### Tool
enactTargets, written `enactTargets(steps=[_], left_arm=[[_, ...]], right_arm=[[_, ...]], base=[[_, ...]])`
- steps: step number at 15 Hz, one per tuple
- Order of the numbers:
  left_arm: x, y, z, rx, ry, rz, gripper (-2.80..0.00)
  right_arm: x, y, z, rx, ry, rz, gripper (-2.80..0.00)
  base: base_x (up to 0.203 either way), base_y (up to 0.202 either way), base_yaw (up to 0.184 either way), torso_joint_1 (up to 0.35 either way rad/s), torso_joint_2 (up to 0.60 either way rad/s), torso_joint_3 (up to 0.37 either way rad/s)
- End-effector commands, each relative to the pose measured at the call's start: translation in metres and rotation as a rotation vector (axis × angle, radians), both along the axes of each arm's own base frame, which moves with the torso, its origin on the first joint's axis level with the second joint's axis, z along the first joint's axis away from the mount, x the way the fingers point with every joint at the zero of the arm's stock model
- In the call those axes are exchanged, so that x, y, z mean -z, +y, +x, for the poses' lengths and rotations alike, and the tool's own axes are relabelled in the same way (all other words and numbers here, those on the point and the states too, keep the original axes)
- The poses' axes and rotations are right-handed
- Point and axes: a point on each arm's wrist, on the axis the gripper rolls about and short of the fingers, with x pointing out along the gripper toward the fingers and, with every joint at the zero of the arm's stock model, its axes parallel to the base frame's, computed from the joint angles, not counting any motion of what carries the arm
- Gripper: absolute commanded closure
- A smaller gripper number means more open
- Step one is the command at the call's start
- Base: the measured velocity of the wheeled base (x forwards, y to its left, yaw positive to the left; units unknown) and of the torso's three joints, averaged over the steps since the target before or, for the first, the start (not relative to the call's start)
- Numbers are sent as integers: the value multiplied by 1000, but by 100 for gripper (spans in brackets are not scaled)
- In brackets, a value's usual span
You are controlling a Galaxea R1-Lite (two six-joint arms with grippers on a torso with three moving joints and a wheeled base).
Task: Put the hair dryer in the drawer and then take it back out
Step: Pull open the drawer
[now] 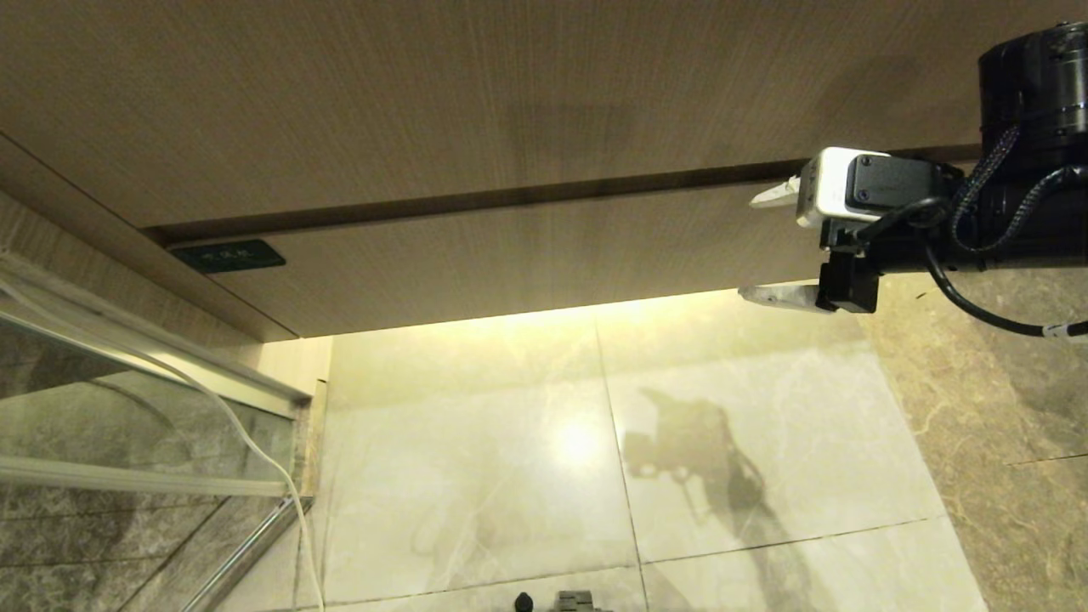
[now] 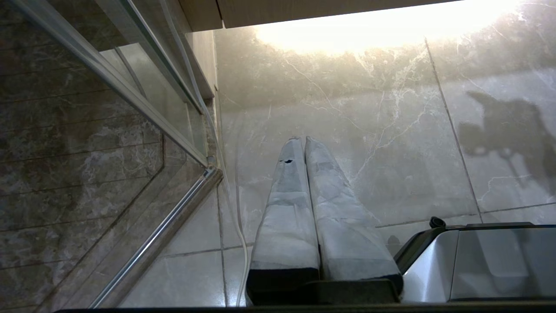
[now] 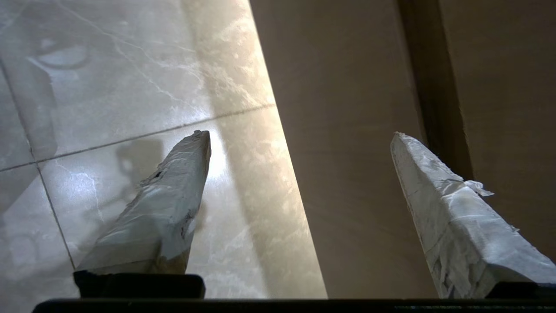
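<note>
The marble floor [image 1: 748,442] fills the lower half of the head view in pale glossy tiles, lit warm yellow along the strip beneath the cabinet and carrying the arm's dark shadow. Above it the taller wood-grain panel [image 1: 425,93] spans the top of the head view, separated by a dark gap from the drawer [image 1: 527,255], whose low handleless front sits flush and closed, with its small dark label [image 1: 228,255] near the left end. At the left a glass shower screen [image 1: 102,399] stands in a metal frame, with a thin white cord [image 1: 255,450] trailing down past it to the floor. The hair dryer itself shows in none of the 3 views, so its place cannot be told.

The right gripper [image 1: 769,245] reaches in from the right edge, level with the drawer front, near its right end, and its 2 white-wrapped fingers [image 3: 169,208] stand wide apart with nothing between them; in the right wrist view one lies over the floor tiles and the other over the wood. The left gripper [image 2: 302,141] hangs low over the floor beside the shower frame, fingers pressed together and empty, next to the robot's silver base [image 2: 478,261]
</note>
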Motion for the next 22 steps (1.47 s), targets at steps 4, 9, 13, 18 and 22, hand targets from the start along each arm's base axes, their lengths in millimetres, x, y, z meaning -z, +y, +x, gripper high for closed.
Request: enactTargets(steps=[4,9,13,18,22], left_arm=[[0,0,0,2,-1,0,0],[0,0,0,1,-1,0,0],[0,0,0,0,0,0,0],[0,0,0,1,1,0,0],[0,0,0,0,1,0,0]], right_arm=[[10,3,13,-41,-68,-8,-280],[24,1,40,6,-85,-1,-280],[31,1,48,14,-74,3,-280],[25,5,62,25,-133,54,-280],[25,6,67,27,-146,64,-280]], base=[[0,0,0,0,0,0],[0,0,0,0,0,0],[0,0,0,0,0,0],[0,0,0,0,0,0],[0,0,0,0,0,0]])
